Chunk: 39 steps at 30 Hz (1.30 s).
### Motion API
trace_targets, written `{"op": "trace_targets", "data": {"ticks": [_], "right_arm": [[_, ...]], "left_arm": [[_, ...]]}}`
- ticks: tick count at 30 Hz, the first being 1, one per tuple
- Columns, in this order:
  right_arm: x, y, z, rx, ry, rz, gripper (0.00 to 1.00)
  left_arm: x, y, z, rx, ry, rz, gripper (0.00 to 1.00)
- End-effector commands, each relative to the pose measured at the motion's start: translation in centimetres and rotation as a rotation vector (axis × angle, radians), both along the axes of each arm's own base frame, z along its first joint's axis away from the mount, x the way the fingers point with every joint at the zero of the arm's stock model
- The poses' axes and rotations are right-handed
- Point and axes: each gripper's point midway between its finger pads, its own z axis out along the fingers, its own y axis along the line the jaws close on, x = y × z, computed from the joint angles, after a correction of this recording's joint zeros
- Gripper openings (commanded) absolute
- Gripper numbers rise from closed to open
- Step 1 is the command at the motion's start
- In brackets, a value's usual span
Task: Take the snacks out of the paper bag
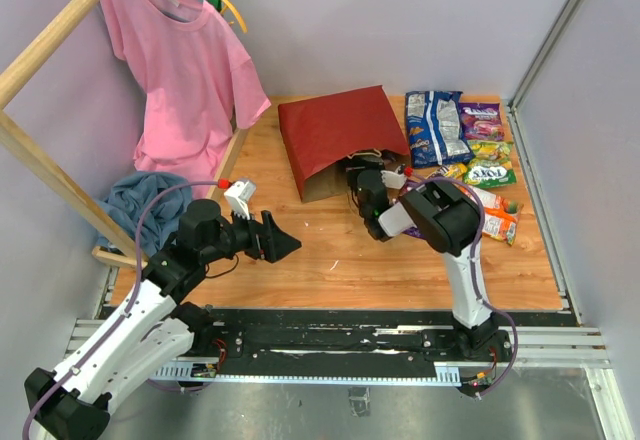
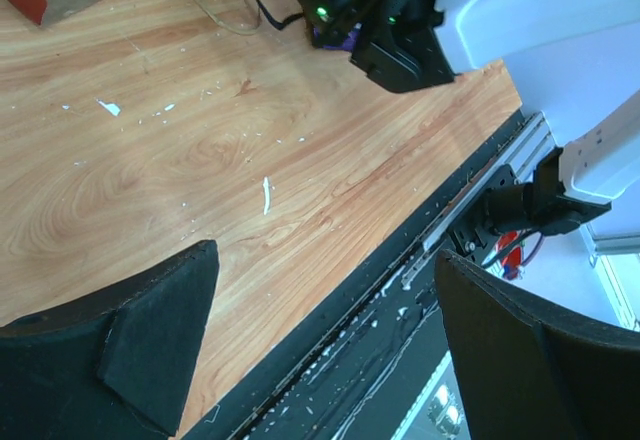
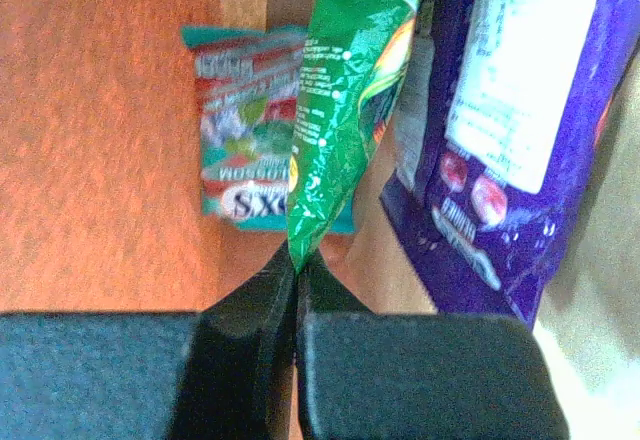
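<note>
The red paper bag [image 1: 340, 135] lies on its side at the back of the table, mouth toward me. My right gripper [image 1: 362, 178] is at its mouth. In the right wrist view it [image 3: 297, 260] is shut on the corner of a green packet [image 3: 345, 110], with a teal packet [image 3: 245, 150] behind and a purple packet [image 3: 510, 130] at the right. Outside the bag lie a blue-white cookie bag [image 1: 435, 125] and purple [image 1: 482, 120], green [image 1: 490, 173] and orange [image 1: 497, 222] packets. My left gripper [image 1: 285, 245] [image 2: 325, 300] is open and empty over the table's near left.
A pink shirt [image 1: 185, 70] hangs on a wooden rack [image 1: 60, 30] at the back left, with a blue cloth heap [image 1: 140, 200] under it. A black rail [image 1: 350, 335] runs along the table's near edge. Grey walls close the back and right.
</note>
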Motion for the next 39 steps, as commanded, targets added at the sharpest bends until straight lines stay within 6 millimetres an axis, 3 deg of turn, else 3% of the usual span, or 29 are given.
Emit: {"op": "trace_targets", "data": {"ticks": [1, 7, 11, 17, 20, 22, 26, 29, 35, 39], "right_arm": [[-3.4, 2.1, 3.7, 0.046, -0.055, 0.132, 0.01], [-8.2, 2.3, 6.2, -0.07, -0.047, 0.277, 0.01], [-12.2, 0.7, 5.7, -0.138, 0.013, 0.339, 0.01], [-17.9, -1.3, 3.1, -0.26, 0.172, 0.461, 0.01], [-20.2, -1.9, 3.5, -0.417, 0.261, 0.56, 0.01], [-21.8, -3.4, 4.1, -0.562, 0.365, 0.592, 0.01], [-23.7, -5.9, 6.7, -0.773, 0.416, 0.646, 0.01], [-24.4, -6.7, 8.5, -0.84, 0.405, 0.676, 0.01], [-26.0, -6.2, 9.9, -0.813, 0.38, 0.824, 0.01], [-27.2, -5.5, 10.5, -0.794, 0.354, 0.927, 0.01]], "left_arm": [[0.4, 0.3, 0.5, 0.002, -0.024, 0.017, 0.93], [0.9, 0.3, 0.4, 0.01, -0.027, 0.028, 0.94], [1.6, 0.7, 0.8, 0.025, -0.047, 0.064, 0.94], [2.3, 0.5, 1.9, 0.038, -0.119, 0.065, 0.94], [1.8, -0.7, 2.4, 0.056, -0.164, 0.01, 0.94], [1.5, -1.7, 2.9, 0.09, -0.208, -0.039, 0.95], [1.8, -3.7, 3.1, 0.212, -0.271, -0.129, 0.95], [1.2, -5.6, 4.3, 0.257, -0.409, -0.213, 0.96], [0.4, -7.1, 8.4, 0.24, -0.741, -0.269, 1.0], [-0.3, -8.5, 8.2, 0.262, -0.855, -0.39, 1.0]]}}
